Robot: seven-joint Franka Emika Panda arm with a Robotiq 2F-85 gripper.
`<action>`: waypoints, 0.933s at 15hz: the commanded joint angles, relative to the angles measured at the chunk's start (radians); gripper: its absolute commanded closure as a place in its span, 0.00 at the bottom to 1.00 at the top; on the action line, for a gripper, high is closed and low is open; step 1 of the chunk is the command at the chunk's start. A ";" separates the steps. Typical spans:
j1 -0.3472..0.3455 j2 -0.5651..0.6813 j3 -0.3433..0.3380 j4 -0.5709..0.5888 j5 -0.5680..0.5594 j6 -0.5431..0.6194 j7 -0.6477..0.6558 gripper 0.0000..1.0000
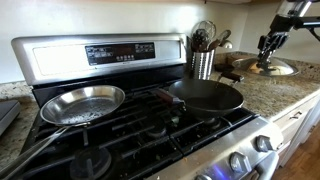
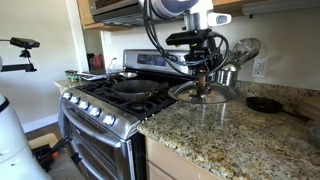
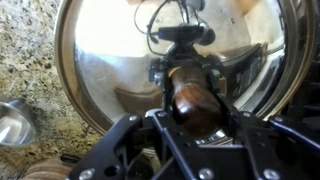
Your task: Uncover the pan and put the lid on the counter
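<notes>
The dark pan (image 1: 205, 95) sits uncovered on a stove burner and also shows in an exterior view (image 2: 130, 87). The shiny metal lid is held above the granite counter (image 2: 230, 135) beside the stove, in both exterior views (image 2: 205, 93). In the wrist view the lid (image 3: 100, 60) fills the frame, with its brown knob (image 3: 195, 100) between my fingers. My gripper (image 3: 195, 110) is shut on the knob, directly above the lid (image 1: 270, 45) (image 2: 205, 72). The lid does not rest on the counter.
A shiny silver pan (image 1: 82, 103) sits on another burner. A metal utensil holder (image 1: 203, 62) stands on the counter next to the stove. A small black pan (image 2: 265, 104) lies on the counter behind the lid. A wall outlet (image 2: 258, 68) is beyond.
</notes>
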 commanded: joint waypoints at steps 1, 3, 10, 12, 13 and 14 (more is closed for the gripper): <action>-0.023 0.108 0.022 0.083 0.096 0.009 -0.078 0.80; -0.032 0.158 0.044 0.104 0.148 0.015 -0.113 0.80; -0.060 0.280 0.105 0.132 0.148 0.044 -0.119 0.80; -0.065 0.298 0.115 0.126 0.137 0.065 -0.115 0.80; -0.064 0.302 0.117 0.116 0.124 0.083 -0.109 0.80; -0.062 0.307 0.118 0.110 0.113 0.101 -0.106 0.80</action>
